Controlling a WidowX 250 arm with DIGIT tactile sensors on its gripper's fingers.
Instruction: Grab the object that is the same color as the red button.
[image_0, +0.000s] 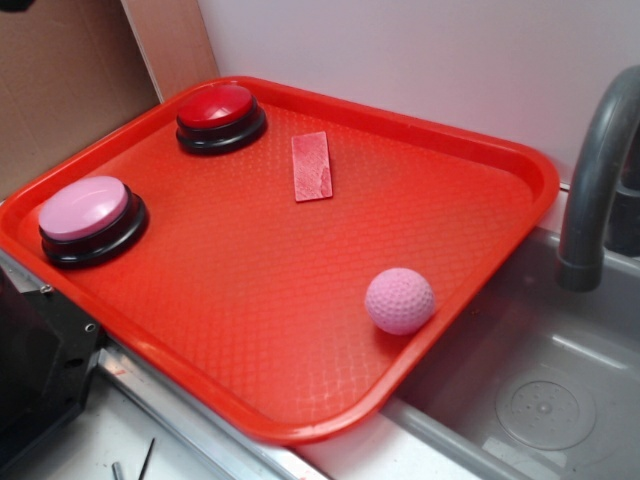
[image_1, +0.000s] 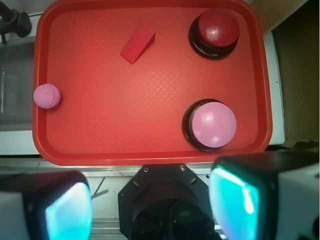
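We find a red tray (image_0: 480, 160) carrying four items; the block (image_0: 312, 166), wedge-shaped and red, lies on the tray floor near the far rim, just beside the red button (image_0: 221, 116) and apart from it; in the wrist view the block (image_1: 137, 43) sits left of the red button (image_1: 215, 32), nothing touching it. We note a pink button (image_0: 90, 218) at the tray's left corner; the same pink button (image_1: 211, 124) shows below the red one from above. A pink ball (image_0: 400, 300) rests near the tray's right rim, well apart from the block; the ball (image_1: 47, 96) touches the left wall in the wrist view. The hand (image_1: 152, 207) hangs above the tray's near edge, its two fingers (image_1: 67, 212) spread wide and holding nothing. A grey faucet (image_0: 595, 190) stands over a sink (image_0: 540, 400) beside the tray.
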